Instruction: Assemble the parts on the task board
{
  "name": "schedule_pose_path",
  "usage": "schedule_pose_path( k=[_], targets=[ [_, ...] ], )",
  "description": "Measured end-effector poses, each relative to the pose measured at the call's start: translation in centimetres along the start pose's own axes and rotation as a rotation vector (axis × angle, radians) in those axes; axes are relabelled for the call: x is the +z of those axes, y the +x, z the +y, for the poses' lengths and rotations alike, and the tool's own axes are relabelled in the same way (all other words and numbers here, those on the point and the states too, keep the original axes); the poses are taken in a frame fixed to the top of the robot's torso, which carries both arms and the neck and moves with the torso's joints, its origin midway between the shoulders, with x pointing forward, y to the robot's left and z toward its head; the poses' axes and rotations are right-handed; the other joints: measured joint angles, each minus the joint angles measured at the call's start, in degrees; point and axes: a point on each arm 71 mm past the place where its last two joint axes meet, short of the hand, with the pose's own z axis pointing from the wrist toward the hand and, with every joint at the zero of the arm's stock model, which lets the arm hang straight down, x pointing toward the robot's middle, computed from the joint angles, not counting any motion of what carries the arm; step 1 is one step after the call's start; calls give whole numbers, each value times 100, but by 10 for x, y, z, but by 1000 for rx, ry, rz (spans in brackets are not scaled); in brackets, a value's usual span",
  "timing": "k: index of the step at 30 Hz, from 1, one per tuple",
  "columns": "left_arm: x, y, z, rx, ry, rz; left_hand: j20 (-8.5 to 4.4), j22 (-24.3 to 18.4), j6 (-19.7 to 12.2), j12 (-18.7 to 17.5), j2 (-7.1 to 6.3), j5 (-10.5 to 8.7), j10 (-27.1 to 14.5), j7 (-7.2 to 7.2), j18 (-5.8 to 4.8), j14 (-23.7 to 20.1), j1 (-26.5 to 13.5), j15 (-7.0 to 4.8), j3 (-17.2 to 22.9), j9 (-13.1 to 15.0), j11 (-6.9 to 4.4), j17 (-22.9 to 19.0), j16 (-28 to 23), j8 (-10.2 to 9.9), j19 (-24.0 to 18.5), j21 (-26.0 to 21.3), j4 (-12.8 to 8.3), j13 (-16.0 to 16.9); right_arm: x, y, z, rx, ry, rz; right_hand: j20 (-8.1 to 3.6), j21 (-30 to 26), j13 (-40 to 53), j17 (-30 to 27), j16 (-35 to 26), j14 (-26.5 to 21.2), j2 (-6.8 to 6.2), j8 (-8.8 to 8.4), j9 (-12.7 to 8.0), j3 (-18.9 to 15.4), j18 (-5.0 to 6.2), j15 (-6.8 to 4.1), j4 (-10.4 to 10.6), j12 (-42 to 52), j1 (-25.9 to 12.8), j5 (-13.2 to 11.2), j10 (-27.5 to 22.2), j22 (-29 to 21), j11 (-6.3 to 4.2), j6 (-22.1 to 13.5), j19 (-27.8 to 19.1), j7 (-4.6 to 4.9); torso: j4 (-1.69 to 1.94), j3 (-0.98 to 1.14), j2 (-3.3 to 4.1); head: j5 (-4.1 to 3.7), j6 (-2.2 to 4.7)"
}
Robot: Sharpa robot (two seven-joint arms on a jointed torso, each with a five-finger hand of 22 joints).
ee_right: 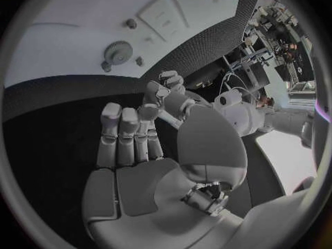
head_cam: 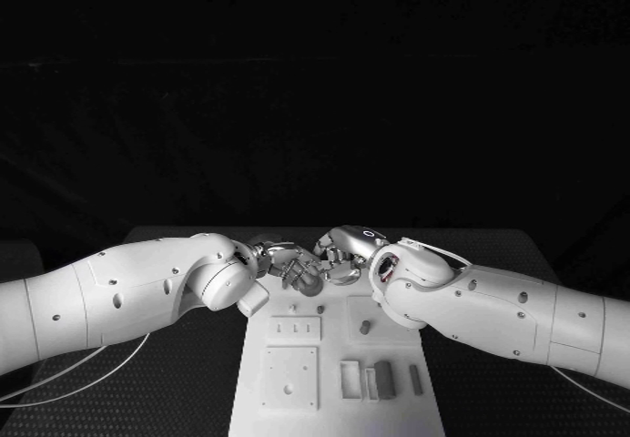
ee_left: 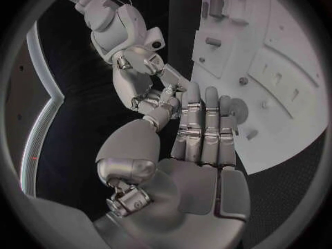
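head view: both hands (head_cam: pixel 291 265) (head_cam: pixel 344 256) together above task board's (head_cam: pixel 335 401) far end

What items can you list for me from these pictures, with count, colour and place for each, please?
table: one, black, under everything.
task board: one, white, middle of the table, running away from the robot.
gear: one, grey, lying on the board's far end by the hands.
upright block: one, grey, standing near the board's right edge.
small pegs: several, grey, count unclear, standing in the board.
left hand: one, silver, over the board's far end, holding nothing visible.
right hand: one, silver, beside the left hand, fingertips meeting.
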Motion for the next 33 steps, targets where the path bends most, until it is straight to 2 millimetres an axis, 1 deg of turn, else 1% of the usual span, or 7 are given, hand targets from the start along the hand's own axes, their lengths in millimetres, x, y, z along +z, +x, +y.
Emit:
schedule_pose_path(
  k=[1, 4, 24, 26, 29, 31, 33],
  targets=[
    [0, 0, 0, -1, 1, 2, -1, 0, -31, 0, 11, 3, -35, 31, -25, -21, -11, 21, 23, 11, 27, 0, 0, -24, -1, 0, -23, 12, 0, 1, 0, 0, 1, 2, 0, 0, 0, 0, 0, 0, -10, 0, 0, 0, 0, 0, 0, 0, -10, 0, 0, 0, 0, 0, 0, 0, -1, 1, 0, -2, -1],
    [0, 1, 0, -4, 4, 10, 31, 0, -131, 0, 37, 3, -141, 67, -25, -101, -37, 37, 71, 29, 54, -4, 0, -50, -34, 0, -71, 33, 0, 2, -1, 1, 4, 8, 0, 0, 0, 1, 0, 0, -21, 0, 0, 0, 0, 0, 0, 0, -24, 0, 0, 0, 0, 3, 0, 2, -1, 2, 1, -9, -2],
    [1, 1, -1, -12, 6, 24, 32, 0, -130, 0, 37, 3, -144, 67, -26, -101, -37, 37, 71, 52, 51, -11, 0, -72, -32, 0, -71, 52, -1, 5, -2, 19, 8, 18, 10, 0, 1, 2, 0, 17, 10, -26, -11, 13, 0, -14, -17, 0, -55, 0, 8, -1, -8, 7, 8, 8, 5, 5, 2, -12, -40],
    [1, 0, 0, -12, 5, 23, 32, 1, -130, 0, 37, 3, -151, 67, -25, -101, -37, 37, 67, 54, 44, -11, 0, -72, -32, 0, -101, 57, -1, 5, -2, 19, 9, 18, 10, 0, 0, 2, 0, 17, 10, -35, -11, 13, 0, -14, -17, 0, -55, 0, 8, -1, -8, 6, 8, 9, 4, 5, 2, -11, -42],
    [1, 0, 0, -12, 3, 23, 32, 1, -133, 0, 37, 2, -172, 70, -26, -101, -37, 36, 67, 59, 64, -11, 0, -72, -32, 0, -101, 63, -1, 5, -3, 20, 10, 18, 10, 0, -5, 2, 0, 17, 10, -18, -10, 13, 0, -14, -17, 0, -55, 0, 8, -1, -8, 6, 8, 9, 5, 4, 0, -10, -44],
    [1, 0, 0, -12, 1, 23, 32, 1, -151, 0, 19, 3, -173, 89, -26, -101, -54, 36, 67, 61, 64, -13, 0, -72, -32, 18, -101, 65, -2, 5, -3, 20, 11, 18, 10, 0, -4, 2, 0, 16, 10, -15, -10, 13, 0, -14, -17, 0, -55, 0, 8, -1, -8, 6, 8, 9, 5, 4, -1, -8, -47],
    [1, 0, 0, -13, -2, 23, 32, 1, -165, 0, -28, 3, -183, 92, -26, -104, -102, 40, 68, 67, 74, -18, 0, -96, -32, 31, -101, 73, -2, 5, -4, 20, 13, 18, 11, 0, -4, 2, 0, 16, 10, -15, -10, 13, 0, -13, -18, 0, -55, 0, 8, -1, -8, 6, 8, 10, 5, 4, -2, -7, -48]
  ],
)
